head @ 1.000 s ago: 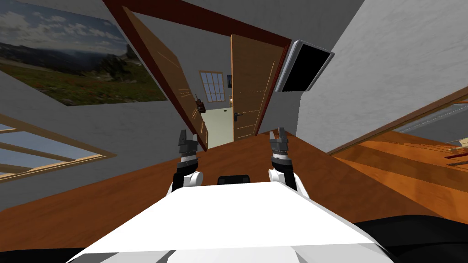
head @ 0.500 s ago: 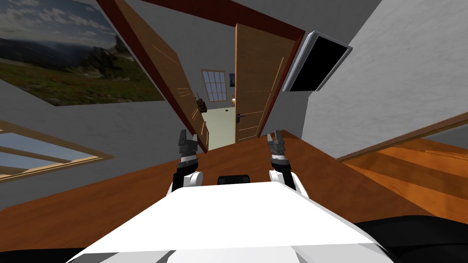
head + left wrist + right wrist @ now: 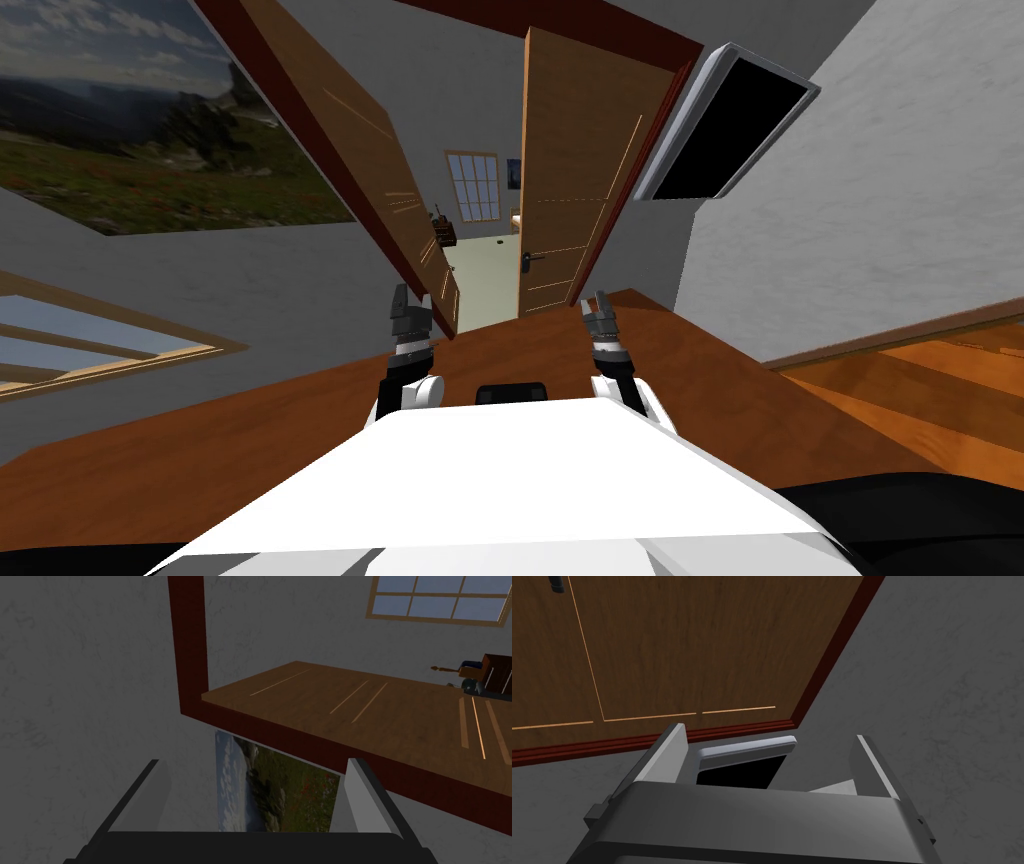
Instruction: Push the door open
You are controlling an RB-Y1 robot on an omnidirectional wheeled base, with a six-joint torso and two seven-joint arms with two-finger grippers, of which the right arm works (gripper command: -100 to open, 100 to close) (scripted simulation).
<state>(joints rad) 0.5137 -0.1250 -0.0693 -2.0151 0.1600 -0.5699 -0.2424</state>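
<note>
- Two brown wooden door leaves are standing partly open ahead in a dark red frame: the left leaf and the right leaf, both clear of the claws.
- The left claw and right claw are hanging spread, pinching nothing.
- Each leaf is probably swinging as a rigid, heavy panel, so pushing flat near the small dark handle is looking best.
</note>
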